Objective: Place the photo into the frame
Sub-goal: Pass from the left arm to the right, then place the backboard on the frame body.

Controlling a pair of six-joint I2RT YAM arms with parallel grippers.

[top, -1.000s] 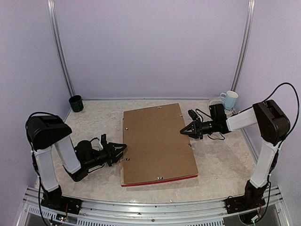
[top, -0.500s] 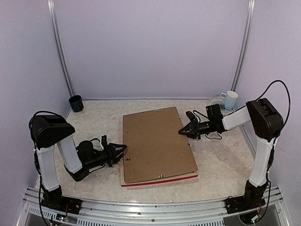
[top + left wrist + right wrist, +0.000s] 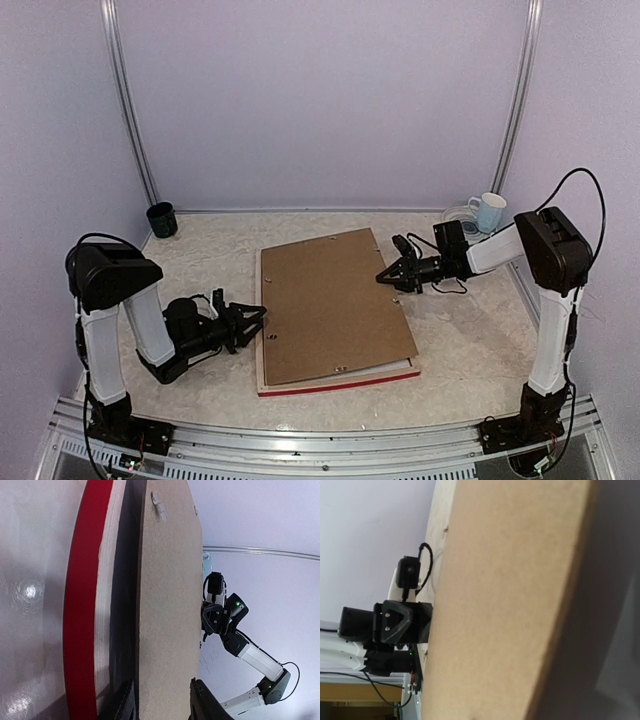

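Top external, brown board point(image 3: 335, 305) atop frame point(image 3: 340, 384), mug point(image 3: 489, 212), dark cup point(image 3: 161, 219)

The frame point(image 3: 340, 381) lies flat mid-table with the brown backing board point(image 3: 335, 300) skewed on top. Along the frame's left side the board stands lifted, leaving a dark slot between them. The left gripper point(image 3: 255, 322) occupies that left edge, a finger on either side of the board. The right gripper point(image 3: 387, 278) crowds the frame's far right edge. Bare table point(image 3: 470, 340) lies open to the frame's right. A dark cup point(image 3: 161, 219) stands well beyond the frame's far-left corner, a white mug point(image 3: 488, 211) beyond its far-right.
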